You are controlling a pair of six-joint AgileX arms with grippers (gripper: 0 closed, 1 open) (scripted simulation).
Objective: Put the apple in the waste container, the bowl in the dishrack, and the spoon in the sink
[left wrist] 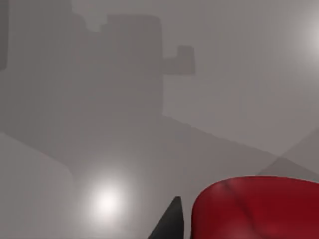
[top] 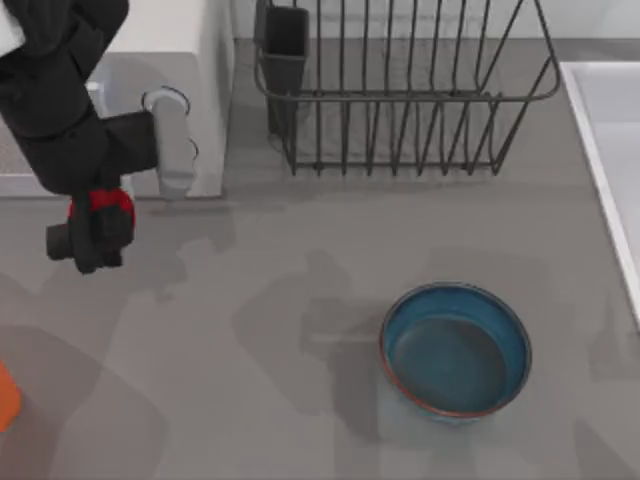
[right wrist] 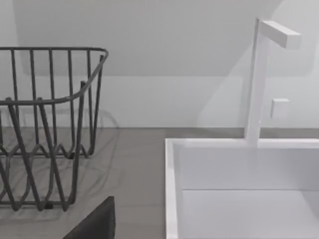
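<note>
A: Where is the apple (top: pixel 112 207) lying relative to the left gripper (top: pixel 92 232)?

B: Between its fingers; the gripper is clamping it above the table's left side, beside the microwave (top: pixel 190 90).

A: What is standing around?

B: An orange object (top: pixel 6 396), possibly the waste container, is lying at the left edge, nearer this arm. The bowl (top: pixel 456 349), dishrack (top: pixel 400 90) and sink (top: pixel 600 130) are sitting well apart, rightward.

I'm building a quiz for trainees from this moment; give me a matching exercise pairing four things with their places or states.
Things:
1. small glossy red apple
2. round deep blue glazed bowl
3. dark metal wire dishrack
4. pale whitish sink

Places:
A. at the table's right edge
B. held in the left end effector
C. empty, on the table near the front
D. at the back, left of the sink

Pairs: 1-B, 2-C, 3-D, 4-A
</note>
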